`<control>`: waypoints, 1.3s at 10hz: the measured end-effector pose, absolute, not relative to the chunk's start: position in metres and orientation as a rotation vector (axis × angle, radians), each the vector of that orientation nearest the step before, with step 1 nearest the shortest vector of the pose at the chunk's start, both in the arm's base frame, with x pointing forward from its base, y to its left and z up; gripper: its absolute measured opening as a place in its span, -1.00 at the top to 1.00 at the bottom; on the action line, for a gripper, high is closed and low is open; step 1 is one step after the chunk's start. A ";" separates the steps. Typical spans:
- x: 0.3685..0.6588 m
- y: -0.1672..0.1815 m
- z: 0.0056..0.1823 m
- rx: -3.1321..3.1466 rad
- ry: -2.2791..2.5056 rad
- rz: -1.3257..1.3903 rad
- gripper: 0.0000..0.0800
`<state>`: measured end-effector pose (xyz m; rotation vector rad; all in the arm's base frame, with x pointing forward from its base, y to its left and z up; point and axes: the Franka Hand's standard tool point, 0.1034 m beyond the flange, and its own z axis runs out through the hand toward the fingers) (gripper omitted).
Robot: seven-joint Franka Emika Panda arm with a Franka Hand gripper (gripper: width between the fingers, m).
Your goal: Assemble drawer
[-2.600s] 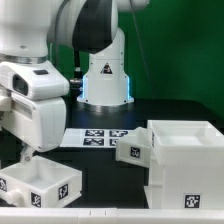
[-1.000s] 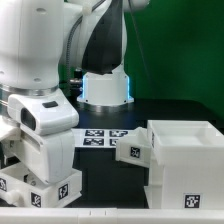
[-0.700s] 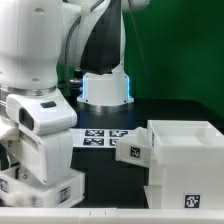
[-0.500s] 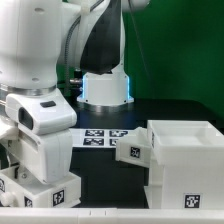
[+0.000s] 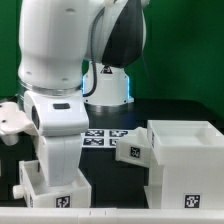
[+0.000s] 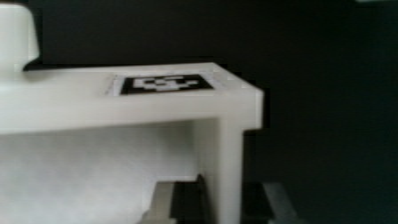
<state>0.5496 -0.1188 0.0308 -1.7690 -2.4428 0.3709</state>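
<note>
A loose white drawer tray (image 5: 38, 190) with a square tag (image 5: 63, 201) is at the front of the exterior view's left. My gripper (image 5: 57, 176) is closed on it. In the wrist view the tray's thin side wall (image 6: 224, 140) runs between my two dark fingers (image 6: 173, 203), and my gripper (image 6: 228, 206) is shut on that wall below a tag (image 6: 169, 84) on the tray's rim. The cube-shaped casing (image 5: 188, 165) stands at the exterior view's right. The second tray (image 5: 134, 149) sticks partly out of its side.
The marker board (image 5: 101, 137) lies flat on the black table between the tray and the casing. The robot base (image 5: 108, 85) stands behind it, before a green backdrop. The table's front edge runs just below the held tray.
The arm has swung to the exterior view's right and turned. The tray has moved right with it and now shows a different face. The casing and second tray have not moved.
</note>
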 end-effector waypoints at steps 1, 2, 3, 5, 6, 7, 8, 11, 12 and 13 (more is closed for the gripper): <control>0.550 -0.111 0.033 -1.803 -2.400 0.381 0.86; 0.547 -0.111 0.036 -1.795 -2.357 0.408 0.86; 0.546 -0.117 0.043 -1.770 -2.260 0.484 0.86; 0.552 -0.119 0.046 -1.772 -2.262 0.490 0.86; 0.552 -0.119 0.046 -1.772 -2.262 0.490 0.86; 0.548 -0.120 0.045 -1.799 -2.228 0.472 0.86; 0.538 -0.124 0.044 -1.865 -2.145 0.450 0.86; 0.536 -0.120 0.038 -1.977 -2.031 0.437 0.85; 0.538 -0.118 0.039 -2.006 -2.013 0.436 0.84; 0.540 -0.114 0.040 -2.036 -1.992 0.449 0.84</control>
